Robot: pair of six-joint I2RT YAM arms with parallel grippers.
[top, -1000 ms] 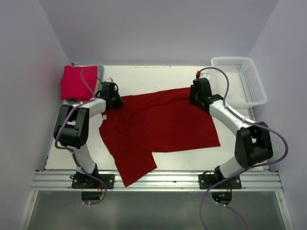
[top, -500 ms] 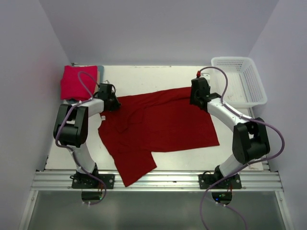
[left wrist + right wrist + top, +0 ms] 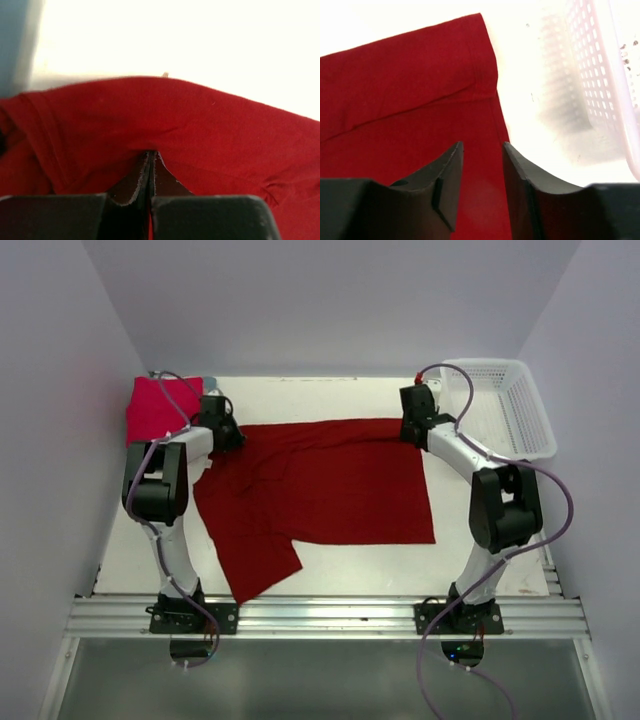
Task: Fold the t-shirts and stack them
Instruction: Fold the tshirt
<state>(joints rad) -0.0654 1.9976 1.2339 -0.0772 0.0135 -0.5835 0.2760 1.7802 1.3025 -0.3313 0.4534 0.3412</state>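
A dark crimson t-shirt [image 3: 320,490] lies spread on the white table, with one sleeve hanging toward the near left. My left gripper [image 3: 222,432] is at its far left corner. In the left wrist view the gripper [image 3: 151,156] is shut on a pinch of this cloth [image 3: 200,130]. My right gripper [image 3: 415,427] is at the far right corner. In the right wrist view it [image 3: 481,150] is open, its fingers low over the shirt's right edge [image 3: 410,90]. A folded pinkish-red t-shirt [image 3: 155,410] lies at the back left. A blue-grey patch [image 3: 15,45] shows beside it.
A white mesh basket [image 3: 500,410] stands at the back right, close to my right arm; it also shows in the right wrist view [image 3: 600,65]. White walls close in the table on both sides and at the back. Bare table [image 3: 330,400] lies behind the shirt.
Both grippers moved toward the back of the table. The crimson shirt came with them, and its far edge now lies straighter and flatter.
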